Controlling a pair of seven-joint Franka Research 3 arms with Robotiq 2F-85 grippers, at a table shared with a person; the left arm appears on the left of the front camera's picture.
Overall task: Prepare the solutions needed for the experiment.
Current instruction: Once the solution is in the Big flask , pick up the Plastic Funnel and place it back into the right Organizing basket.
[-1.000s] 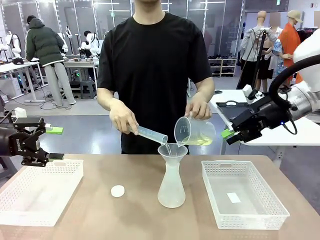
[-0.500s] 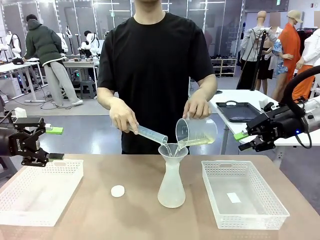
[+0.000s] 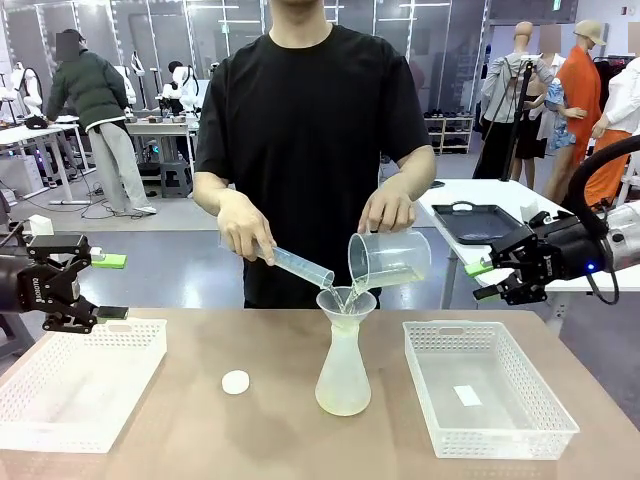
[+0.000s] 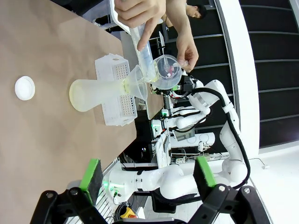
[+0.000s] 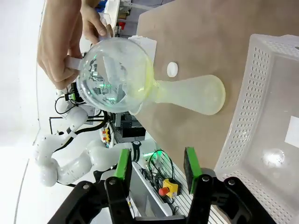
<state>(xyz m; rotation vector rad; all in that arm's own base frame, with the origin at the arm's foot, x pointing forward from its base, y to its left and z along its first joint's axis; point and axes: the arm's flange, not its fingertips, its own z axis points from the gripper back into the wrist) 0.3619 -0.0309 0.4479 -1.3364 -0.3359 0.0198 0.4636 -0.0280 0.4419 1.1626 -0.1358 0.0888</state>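
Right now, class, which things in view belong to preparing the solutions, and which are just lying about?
In use: pale yellow solution, conical flask, tilted beaker, tilted clear tube.
Lying about: white cap, left basket, right basket.

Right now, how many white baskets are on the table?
2. One basket lies at the robot's left end of the table; the other lies at the right end, right of the flask. None looks hidden.

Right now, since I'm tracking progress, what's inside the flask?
Pale yellow liquid tints the flask's base, and the person's beaker is pouring more into its mouth. The frosted wall hides the exact level.
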